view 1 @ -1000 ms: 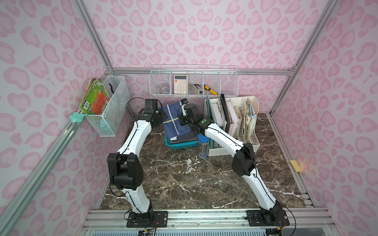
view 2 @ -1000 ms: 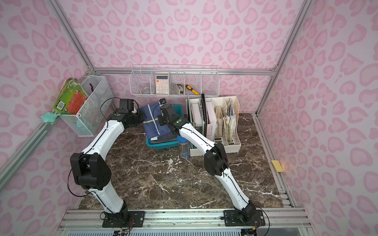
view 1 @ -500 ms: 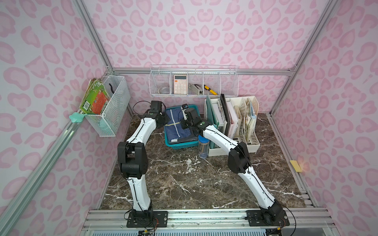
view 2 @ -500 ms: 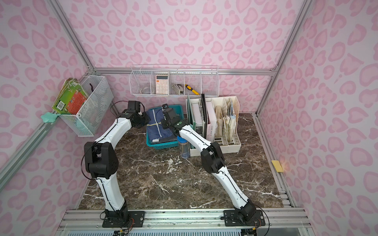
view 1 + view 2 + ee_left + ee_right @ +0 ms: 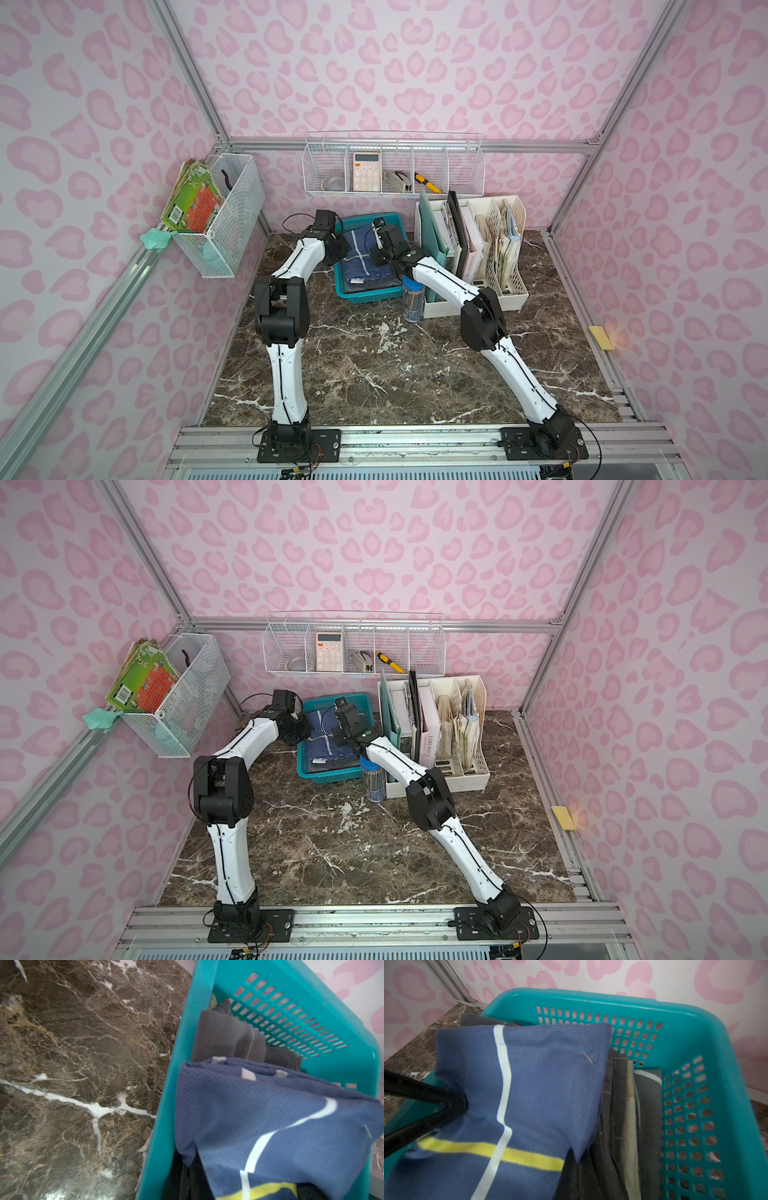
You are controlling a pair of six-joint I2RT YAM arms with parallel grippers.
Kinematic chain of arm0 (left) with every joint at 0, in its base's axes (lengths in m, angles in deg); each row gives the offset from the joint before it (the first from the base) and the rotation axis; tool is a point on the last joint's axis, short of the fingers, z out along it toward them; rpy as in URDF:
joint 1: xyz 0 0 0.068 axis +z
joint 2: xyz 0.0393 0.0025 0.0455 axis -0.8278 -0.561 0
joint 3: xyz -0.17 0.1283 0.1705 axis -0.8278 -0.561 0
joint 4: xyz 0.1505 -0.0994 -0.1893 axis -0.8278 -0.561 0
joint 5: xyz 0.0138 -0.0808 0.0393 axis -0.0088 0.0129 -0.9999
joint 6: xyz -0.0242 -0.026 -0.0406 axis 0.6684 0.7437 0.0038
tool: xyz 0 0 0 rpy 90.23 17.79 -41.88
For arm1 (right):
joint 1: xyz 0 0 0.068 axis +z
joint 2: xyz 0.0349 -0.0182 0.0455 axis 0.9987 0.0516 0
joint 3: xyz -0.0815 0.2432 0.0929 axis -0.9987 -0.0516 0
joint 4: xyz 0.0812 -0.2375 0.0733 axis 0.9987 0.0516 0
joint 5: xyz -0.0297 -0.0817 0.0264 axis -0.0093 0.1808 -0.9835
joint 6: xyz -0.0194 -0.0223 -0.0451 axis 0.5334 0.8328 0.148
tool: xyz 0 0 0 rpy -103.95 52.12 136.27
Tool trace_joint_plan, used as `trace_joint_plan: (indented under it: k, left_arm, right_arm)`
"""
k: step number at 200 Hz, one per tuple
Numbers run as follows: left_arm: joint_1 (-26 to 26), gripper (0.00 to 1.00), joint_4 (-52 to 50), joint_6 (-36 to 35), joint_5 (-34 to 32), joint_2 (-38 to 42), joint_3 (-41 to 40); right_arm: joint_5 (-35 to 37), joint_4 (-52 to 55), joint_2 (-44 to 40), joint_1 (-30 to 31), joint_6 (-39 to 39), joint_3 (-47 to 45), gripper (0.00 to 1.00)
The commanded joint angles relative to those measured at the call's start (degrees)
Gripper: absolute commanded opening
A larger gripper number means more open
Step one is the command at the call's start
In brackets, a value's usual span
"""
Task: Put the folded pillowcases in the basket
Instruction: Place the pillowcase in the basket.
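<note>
The folded pillowcase (image 5: 363, 249) (image 5: 322, 735) is blue with white and yellow stripes. It hangs low inside the teal basket (image 5: 365, 297) (image 5: 328, 777), over dark folded cloths. My left gripper (image 5: 341, 251) (image 5: 302, 734) is shut on one of its corners at the basket's left side. In the left wrist view the pillowcase (image 5: 270, 1122) hangs just inside the basket rim (image 5: 166, 1105). My right gripper (image 5: 376, 259) (image 5: 577, 1167) is shut on another corner of the pillowcase (image 5: 533, 1084), near the basket wall (image 5: 716, 1064).
Dark and cream folded cloths (image 5: 623, 1126) lie in the basket. A clear pen tube (image 5: 412, 299) stands just right of its front corner, against a cream file rack (image 5: 478, 249). White wire baskets hang on the back wall (image 5: 395, 170) and the left wall (image 5: 224, 216).
Both grippers have moved toward the back wall and down with the pillowcase. The cloth, held up above the basket a second ago, now hangs low inside it. The left elbow has sunk.
</note>
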Motion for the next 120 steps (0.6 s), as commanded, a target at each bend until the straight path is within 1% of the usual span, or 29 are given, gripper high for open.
trace_joint_plan:
  k: [1, 15, 41, 53, 67, 71, 74, 82, 87, 92, 107, 120]
  left_arm:
    - [-1.02, 0.00, -3.14, -0.68, -0.10, -2.06, 2.80]
    - [-1.75, 0.00, -4.78, -1.29, -0.44, -3.66, 5.42]
    - [-2.43, 0.00, -6.86, -1.59, -1.51, -4.36, 7.79]
    - [-2.45, 0.00, -7.15, -1.59, -2.19, -3.78, 7.81]
    - [-2.43, 0.00, -7.75, -1.67, -3.31, -2.60, 7.81]
    - [-2.49, 0.02, -7.94, -1.75, -3.57, -2.23, 7.74]
    - [-2.43, 0.05, -8.11, -1.83, -3.85, -1.91, 7.72]
    - [-2.45, 0.16, -8.74, -1.85, -4.68, -1.04, 7.65]
    - [-2.43, 0.22, -9.14, -1.89, -5.17, -0.42, 7.61]
    - [-2.43, 0.27, -9.58, -2.01, -5.53, 0.25, 7.56]
    - [-2.51, 0.39, -9.82, -2.27, -6.13, 2.59, 7.03]
    - [-2.51, 0.45, -10.17, -2.46, -6.14, 4.29, 6.84]
  right_arm:
    - [2.77, 0.44, -0.48, -0.49, 0.42, 0.55, 0.00]
    - [3.17, 0.56, -0.93, -0.56, 0.66, 0.51, 0.00]
    - [3.53, 0.53, -1.84, -0.56, 1.45, 0.51, 0.11]
    - [3.53, 0.56, -2.29, -0.58, 1.80, 0.45, 0.20]
    - [3.28, 0.55, -2.79, -0.58, 2.00, 0.45, 0.34]
    - [3.19, 0.57, -2.98, -0.58, 2.00, 0.45, 0.38]
    - [3.18, 0.53, -3.12, -0.58, 2.00, 0.44, 0.42]
    - [3.09, 0.54, -3.53, -0.50, 2.07, 0.45, 0.52]
    - [3.16, 0.56, -3.82, -0.42, 2.09, 0.46, 0.57]
    - [3.18, 0.56, -4.19, -0.32, 2.22, 0.45, 0.59]
    - [3.66, 0.70, -5.49, 0.03, 2.50, 0.45, 0.63]
    - [3.87, 0.78, -6.89, 0.51, 2.86, 0.29, 0.65]
